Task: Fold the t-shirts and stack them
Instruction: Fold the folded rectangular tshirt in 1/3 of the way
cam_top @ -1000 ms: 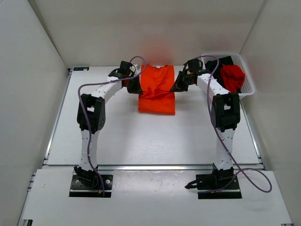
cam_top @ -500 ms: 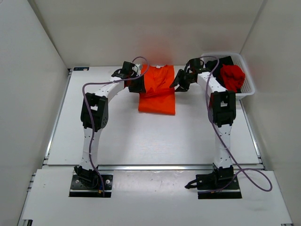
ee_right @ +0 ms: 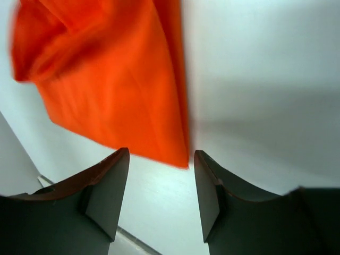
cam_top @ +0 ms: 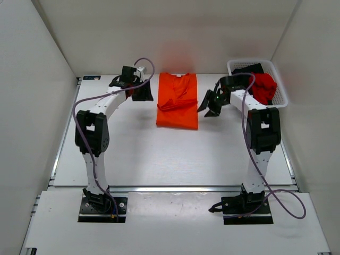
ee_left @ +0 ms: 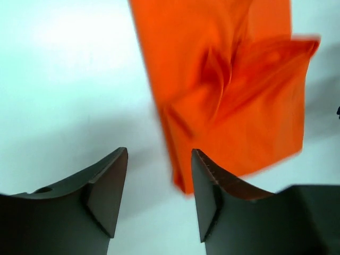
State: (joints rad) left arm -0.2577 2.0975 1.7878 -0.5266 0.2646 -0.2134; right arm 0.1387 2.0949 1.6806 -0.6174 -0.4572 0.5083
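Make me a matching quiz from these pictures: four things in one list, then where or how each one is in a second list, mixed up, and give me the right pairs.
Things:
1. orange t-shirt
2. red t-shirt
3. left gripper
4. basket

Place or state:
A. bunched up inside the basket
B. at the far right corner of the table
C. lying on the table top, outside the basket
D. open, holding nothing

Pairs: 1-C, 2-A, 3-D, 4-B
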